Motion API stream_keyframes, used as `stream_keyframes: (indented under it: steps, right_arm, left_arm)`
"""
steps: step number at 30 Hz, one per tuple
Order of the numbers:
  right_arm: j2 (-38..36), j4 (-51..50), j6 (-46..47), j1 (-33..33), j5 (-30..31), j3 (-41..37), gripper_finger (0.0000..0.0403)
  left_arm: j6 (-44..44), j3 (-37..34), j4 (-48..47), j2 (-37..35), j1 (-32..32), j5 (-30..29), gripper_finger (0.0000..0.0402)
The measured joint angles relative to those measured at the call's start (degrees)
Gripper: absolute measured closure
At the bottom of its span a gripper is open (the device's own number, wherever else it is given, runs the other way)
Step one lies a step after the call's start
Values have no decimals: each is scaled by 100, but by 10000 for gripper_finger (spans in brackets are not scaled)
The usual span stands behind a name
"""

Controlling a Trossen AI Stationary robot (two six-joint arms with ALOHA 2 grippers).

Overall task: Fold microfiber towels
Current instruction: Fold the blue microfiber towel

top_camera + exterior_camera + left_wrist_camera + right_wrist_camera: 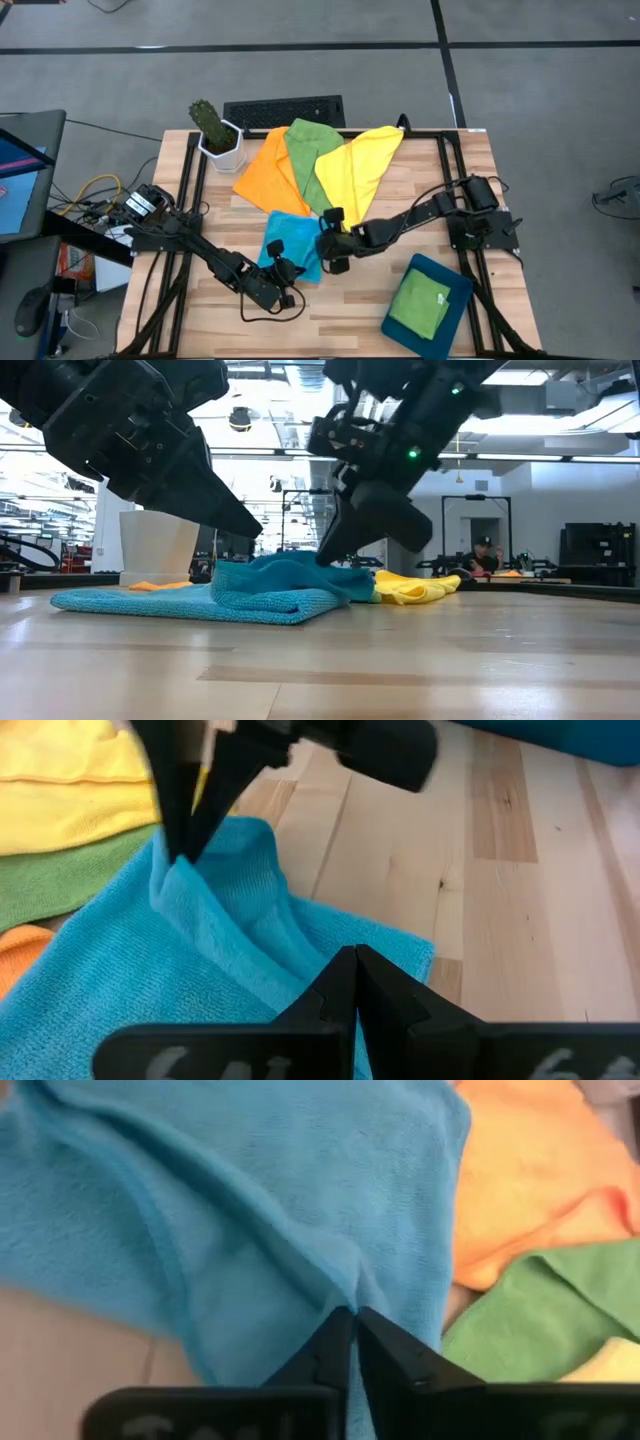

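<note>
The bright blue towel [288,243] lies bunched on the wooden table [400,180], its lower layer flat on the wood and a ridge [300,568] raised along its top. My right gripper [352,1315] is shut on it at its right side, and my left gripper [355,955] is shut on nothing above its near part. Beyond it lie an orange towel [265,170], a green towel [303,155] and a yellow towel [362,160], overlapping in a fan. A second green towel [420,303] lies folded in the dark teal tray [457,288]. My left gripper hovers empty over the blue towel's near part [325,982], coming in slanting down from the table's near left. A ridge of cloth runs from there up to the other gripper. My right gripper pinches a raised pucker of the blue towel [350,1292] between its two fingertips, slanting down from the table's right. The cloth gathers into folds at the tips [178,860] and stands lifted there. The rest of the towel stays on the table.
A white pot with a cactus [215,135] stands at the far left, and a dark keyboard [285,110] lies along the far edge. The tray sits at the near right corner. Bare wood shows between the blue towel and the tray.
</note>
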Motion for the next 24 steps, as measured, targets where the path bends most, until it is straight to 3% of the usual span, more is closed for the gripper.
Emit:
stream_keyframes:
  steps: [5, 12, 20, 24]
  right_arm:
    - [0, 214, -7, -209, -571, 2, 300]
    - [-465, -220, -87, -226, -372, 133, 246]
    - [-968, -1477, 894, -95, -269, -80, 233]
    - [-723, -938, 1368, -55, -526, -580, 240]
  left_arm:
    - [-13, -11, 26, 0, 0, 3, 401]
    - [-305, -165, -130, -7, 0, 24, 401]
    - [-588, -364, -147, -7, 0, 22, 402]
    - [-625, -391, -129, -7, 0, 28, 401]
